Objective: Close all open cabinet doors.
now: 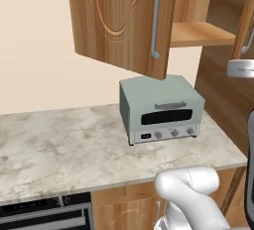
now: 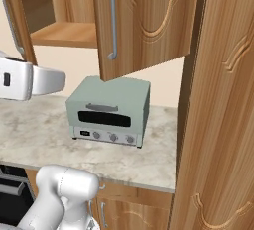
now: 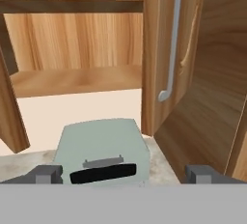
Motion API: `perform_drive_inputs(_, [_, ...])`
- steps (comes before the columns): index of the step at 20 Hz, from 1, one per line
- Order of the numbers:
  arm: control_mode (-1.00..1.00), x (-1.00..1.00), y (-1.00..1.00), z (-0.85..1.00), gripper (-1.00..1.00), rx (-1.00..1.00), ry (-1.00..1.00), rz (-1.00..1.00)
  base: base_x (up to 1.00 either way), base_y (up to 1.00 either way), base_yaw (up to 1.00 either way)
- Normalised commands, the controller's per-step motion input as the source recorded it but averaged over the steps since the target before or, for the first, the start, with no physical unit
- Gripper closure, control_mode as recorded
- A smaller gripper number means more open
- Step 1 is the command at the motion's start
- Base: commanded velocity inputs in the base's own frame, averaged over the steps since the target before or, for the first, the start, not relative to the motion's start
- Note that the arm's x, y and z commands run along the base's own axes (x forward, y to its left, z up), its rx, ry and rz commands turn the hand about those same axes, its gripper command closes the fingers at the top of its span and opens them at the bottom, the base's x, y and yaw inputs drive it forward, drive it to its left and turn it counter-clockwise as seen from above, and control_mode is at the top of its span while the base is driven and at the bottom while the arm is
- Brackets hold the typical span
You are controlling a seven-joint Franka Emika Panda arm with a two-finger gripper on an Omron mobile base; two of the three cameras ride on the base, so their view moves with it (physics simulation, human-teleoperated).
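My gripper (image 3: pixel 123 174) hangs with its two dark fingertips (image 3: pixel 47 174) spread wide apart and nothing between them, pointed at the upper cabinet. Just below and ahead of it sits the pale green toaster oven (image 3: pixel 100 151) on the marble counter (image 1: pixel 64 144). Above and to my right, an open cabinet door (image 3: pixel 166 49) stands swung out toward me, its silver bar handle (image 3: pixel 172 44) well clear of my fingers. Behind it the cabinet's wooden shelf (image 3: pixel 72 79) lies exposed. A second open door (image 3: pixel 10 112) shows edge-on at my left.
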Motion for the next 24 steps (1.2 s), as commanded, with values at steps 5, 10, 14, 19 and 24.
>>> perform_drive_inputs(5, [-1.00, -0.24, 0.00, 0.47, -1.00, 0.03, -0.35, 0.00, 0.00, 0.00, 0.00])
perform_drive_inputs(10, [-1.00, -0.26, 0.06, 0.41, -1.00, 0.05, -0.12, 0.00, 0.00, 0.00, 0.00])
perform_drive_inputs(14, [-1.00, -0.07, 0.26, -0.03, -1.00, 0.02, 0.12, 0.00, 0.00, 0.00, 0.00])
perform_drive_inputs(19, [-1.00, -0.01, 0.51, -0.04, -1.00, 0.00, 0.33, 0.00, 0.00, 0.00, 0.00])
perform_drive_inputs(24, [-1.00, -0.05, 0.35, 0.00, -1.00, 0.00, 0.19, 0.00, 0.00, 0.00, 0.00])
